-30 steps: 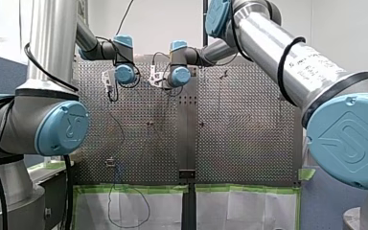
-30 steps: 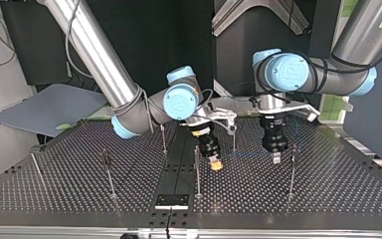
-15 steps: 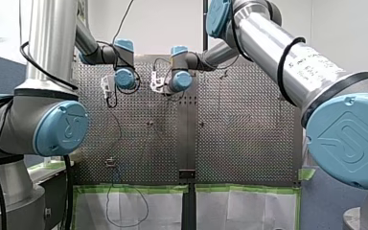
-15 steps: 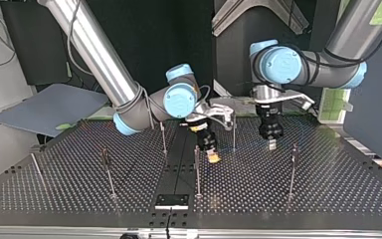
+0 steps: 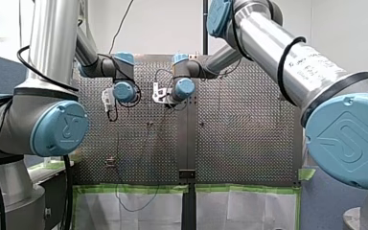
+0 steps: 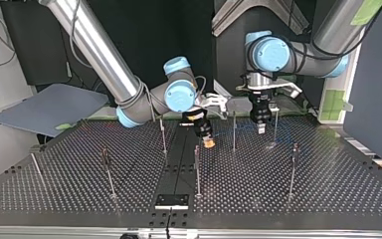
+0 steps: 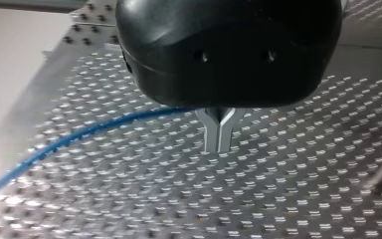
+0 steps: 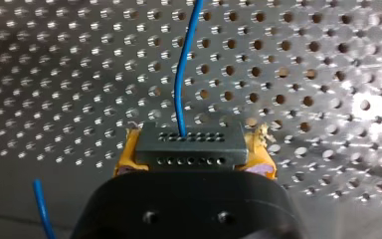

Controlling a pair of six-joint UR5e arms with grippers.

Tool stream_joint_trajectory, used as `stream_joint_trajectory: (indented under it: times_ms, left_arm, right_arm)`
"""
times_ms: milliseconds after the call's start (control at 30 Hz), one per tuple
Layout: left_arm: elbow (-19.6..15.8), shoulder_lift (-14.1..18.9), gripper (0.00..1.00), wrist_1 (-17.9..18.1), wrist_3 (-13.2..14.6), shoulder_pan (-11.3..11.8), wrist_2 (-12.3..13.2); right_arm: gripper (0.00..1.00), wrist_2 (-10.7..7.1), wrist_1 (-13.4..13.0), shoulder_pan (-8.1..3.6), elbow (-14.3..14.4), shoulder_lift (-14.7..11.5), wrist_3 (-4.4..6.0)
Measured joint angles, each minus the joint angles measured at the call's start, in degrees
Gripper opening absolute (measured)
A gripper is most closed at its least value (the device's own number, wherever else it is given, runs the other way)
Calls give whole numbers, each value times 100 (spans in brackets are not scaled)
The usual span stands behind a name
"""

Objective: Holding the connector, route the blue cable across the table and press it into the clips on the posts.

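Yellow pads (image 8: 127, 158) of my right gripper (image 8: 193, 149) clamp the connector (image 8: 189, 142), its long axis running pad to pad. The cable (image 8: 181, 84) leaves its face, which has 2 rows of holes, straight ahead over the table (image 8: 318, 59). Metal fingers (image 7: 211, 134) of my left gripper (image 7: 219, 144) pinch the cable at their root. Both wrists point down, the right one tilted, with 1 post (image 6: 234, 130) between them.

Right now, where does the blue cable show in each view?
Front view: blue cable, thin line down the near left of the perforated table.
Top view: faint, across the far middle.
Left wrist view: trails sideways from my left gripper.
Right wrist view: runs ahead from the connector.
Shared landmark: that table.
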Motion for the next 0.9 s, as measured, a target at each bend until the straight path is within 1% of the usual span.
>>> stream_joint_trajectory:
  times_ms: [200, 433, 667, 767, 900]
  left_arm:
    - [-293, -248, 0, 276, -61, -43, -31]
    - [-607, -311, 0, 387, -108, -63, 41]
    - [-667, -529, 0, 462, -112, -129, 119]
    - [-667, -654, 0, 544, -127, -155, 194]
    - [-667, -732, 0, 617, -178, -166, 286]
  right_arm:
    - [0, 13, -15, -2, 332, -106, -71]
    - [0, 16, -20, 40, 711, -126, -157]
    - [0, 20, -25, 60, 1035, -128, -237]
    - [0, 16, -25, 56, 1099, -128, -259]
    - [0, 12, -26, 33, 1124, -128, -266]
